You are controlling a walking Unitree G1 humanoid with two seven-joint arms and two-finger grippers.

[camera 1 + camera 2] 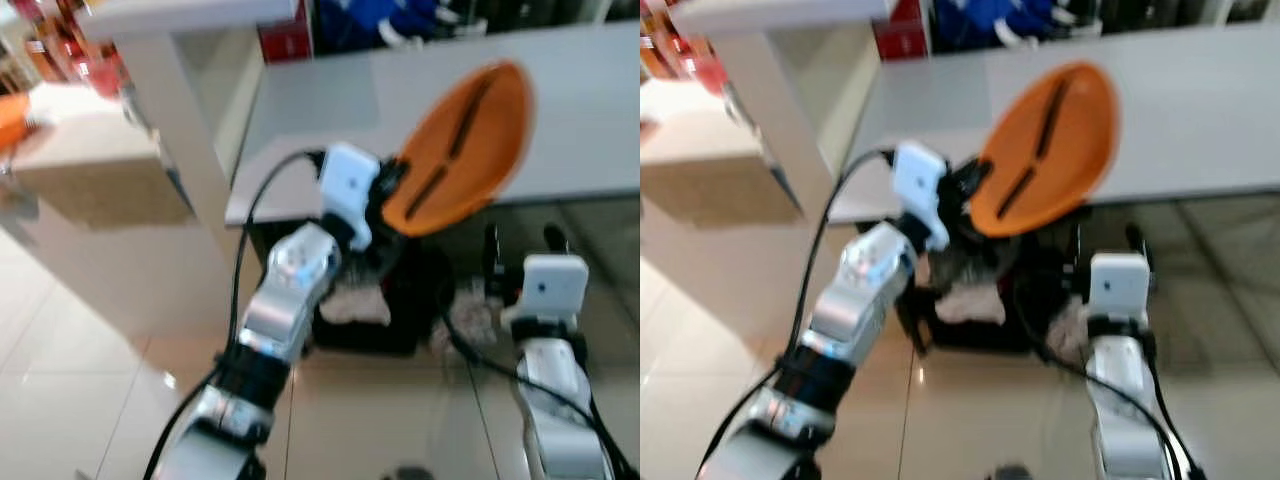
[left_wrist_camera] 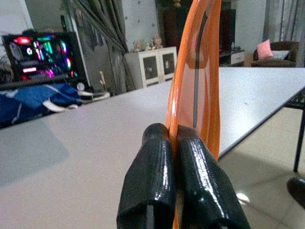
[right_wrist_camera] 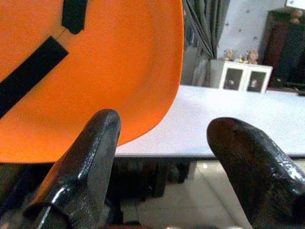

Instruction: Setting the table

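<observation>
A long grey table runs across a room with a pale tiled floor; beyond it stand a white cabinet, dark curtains and a computer lit with coloured lights. A heap of blue cloth lies beyond the far edge of the tabletop.

The left gripper is raised at the table's near edge, its two black fingers pressed together on the rim of an orange plate. The plate stands on edge, tilted up and out from the fingertips over the tabletop, and bears two black strips across its face. Below that gripper, under the table, sits a dark basket with pale cloth in it.

The right gripper is held low, just in front of the table edge and to the right of the plate, fingers spread wide with nothing between them. From its wrist the plate's orange face looms just above and beyond one finger, not touching it.
</observation>
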